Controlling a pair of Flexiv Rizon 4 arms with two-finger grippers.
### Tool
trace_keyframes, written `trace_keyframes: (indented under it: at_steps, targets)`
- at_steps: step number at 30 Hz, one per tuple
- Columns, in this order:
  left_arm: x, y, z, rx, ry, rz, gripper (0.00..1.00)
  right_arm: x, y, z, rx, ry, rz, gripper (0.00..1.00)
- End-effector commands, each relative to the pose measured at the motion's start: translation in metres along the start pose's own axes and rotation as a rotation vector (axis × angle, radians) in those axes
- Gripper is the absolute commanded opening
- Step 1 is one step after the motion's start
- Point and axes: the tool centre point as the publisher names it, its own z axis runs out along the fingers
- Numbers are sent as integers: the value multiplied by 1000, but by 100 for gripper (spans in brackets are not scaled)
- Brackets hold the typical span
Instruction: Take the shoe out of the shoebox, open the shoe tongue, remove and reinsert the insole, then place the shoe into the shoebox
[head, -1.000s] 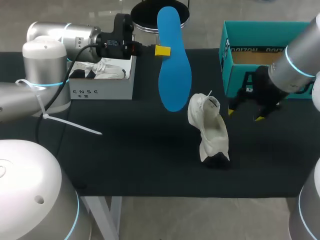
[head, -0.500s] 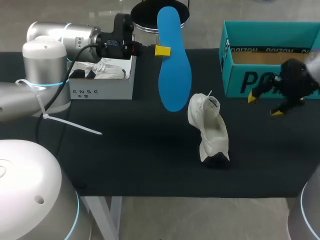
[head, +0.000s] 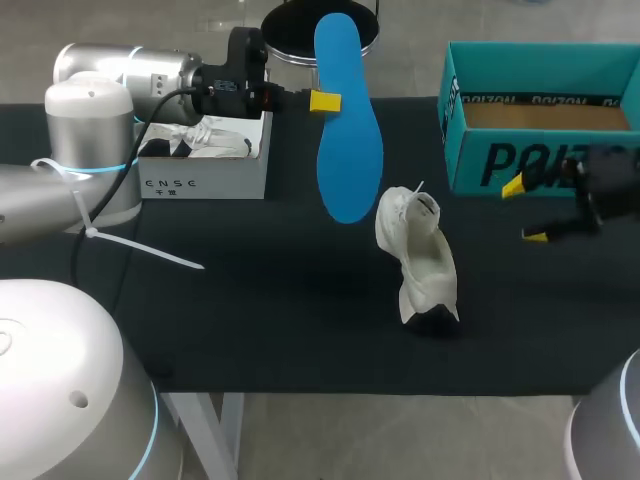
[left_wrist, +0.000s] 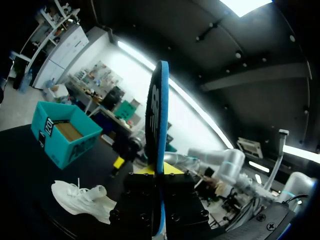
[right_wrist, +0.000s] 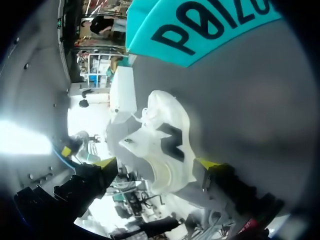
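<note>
Foam seems the likely make of the long blue foam insole (head: 348, 130). It hangs upright above the black table (head: 250, 320), with the left hand (head: 322, 100) pinching it across its flat faces near its middle. It looks light, thin and bendy, so a firm pinch near one end suits it, though the free end will probably flop when steered into the shoe.

The white lace-up shoe (head: 420, 262) lies on the table just below the insole and apart from the teal cardboard shoebox (head: 540, 130). It looks soft and light, with a collapsible upper and a stiffer sole. The heel collar or the sidewall beside the opening would give the surest grip.

The right hand (head: 524, 210) hovers beside the shoe in front of the shoebox, fingers spread and holding nothing. In its wrist view the shoe lies ahead of it.
</note>
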Motion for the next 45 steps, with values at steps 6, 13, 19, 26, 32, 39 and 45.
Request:
trace_keyframes:
  at_steps: [6, 13, 19, 26, 32, 39, 45]
  targets:
    - [0, 0, 1, 0, -3, 0, 0, 39, 6, 23, 137, 384, 8, 100]
    - [0, 0, 1, 0, -3, 0, 0, 63, 0, 36, 166, 343, 7, 100]
    - [0, 0, 1, 0, -3, 0, 0, 80, -7, 50, 193, 320, 6, 100]
    - [0, 0, 1, 0, -3, 0, 0, 101, -20, 62, 217, 296, 9, 100]
    - [0, 0, 1, 0, -3, 0, 0, 116, -31, 70, 259, 311, -4, 100]
    - [0, 0, 1, 0, -3, 0, 0, 127, -43, 77, 288, 345, -28, 100]
    - [0, 0, 1, 0, -3, 0, 0, 132, -47, 81, 296, 353, -36, 100]
